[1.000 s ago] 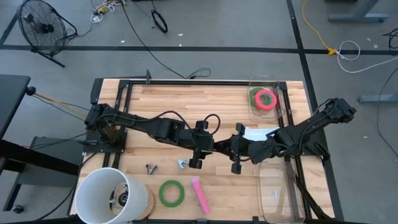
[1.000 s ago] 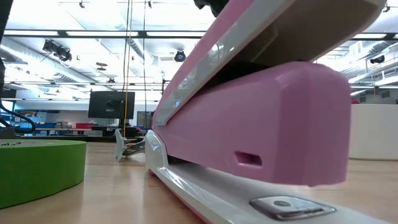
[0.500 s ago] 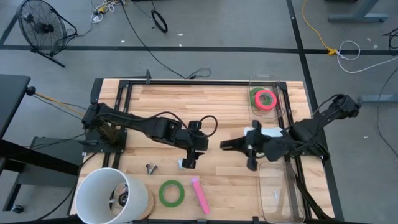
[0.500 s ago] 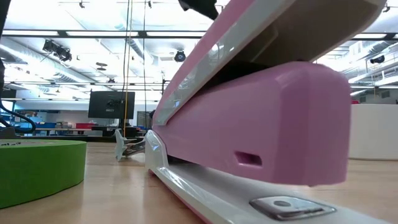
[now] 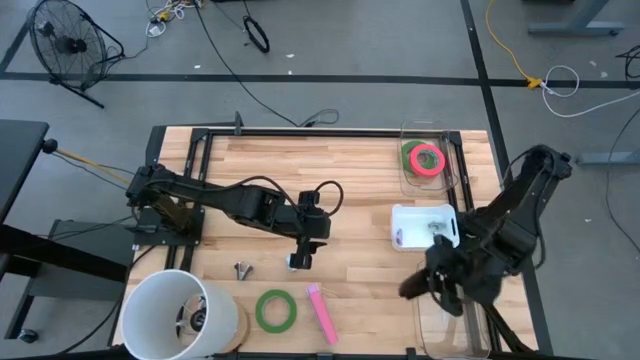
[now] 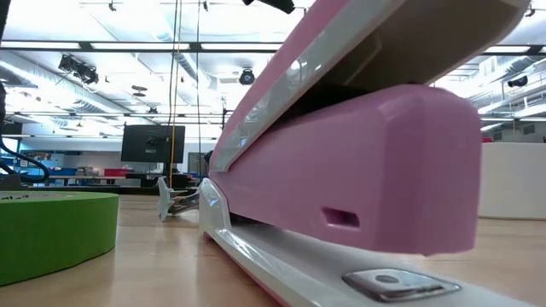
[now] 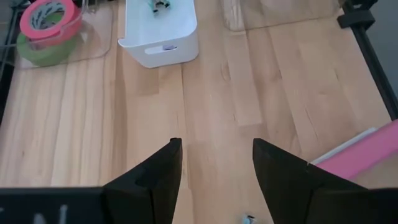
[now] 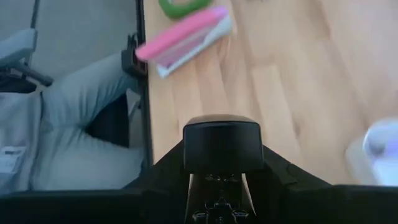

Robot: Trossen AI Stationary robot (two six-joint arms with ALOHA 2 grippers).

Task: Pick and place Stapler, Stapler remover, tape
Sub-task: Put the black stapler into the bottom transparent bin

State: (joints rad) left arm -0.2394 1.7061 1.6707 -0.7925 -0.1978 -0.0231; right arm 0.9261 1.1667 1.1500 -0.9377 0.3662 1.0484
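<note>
A pink stapler (image 5: 320, 312) and a green tape roll (image 5: 275, 310) lie flat near the table's front edge. A red-pink tape roll (image 5: 427, 158) sits on a green one in a clear tray at the far right. A small metal stapler remover (image 6: 175, 200) rests on the wood. My left gripper (image 5: 300, 250) hangs open over the table's middle, above a small pale piece (image 5: 291, 263), touching nothing. My right gripper (image 5: 412, 288) is at the near right, shut on a black blocky thing (image 8: 222, 144) that looks like a stapler. My right gripper pinches the black blocky thing between its two fingers (image 8: 166, 168), one on each side of it. Its blunt end (image 8: 222, 134) sticks out ahead of the fingers. It is lifted clear of the table, and the fingers slant down toward the left.
A white tray (image 5: 405, 228) with a small item stands right of centre. A clear bin (image 5: 455, 320) sits at the near right, and a big white tub (image 5: 170, 310) at the near left. A small grey metal piece (image 5: 242, 268) lies by the tub. A person's legs (image 8: 81, 124) show beyond the near edge.
My right gripper has swung from the table's middle toward the right and near edges, rolling as it went, with the black thing still between its fingers. It uncovered the white tray. My left gripper has drawn back a little toward the left and stays open.
</note>
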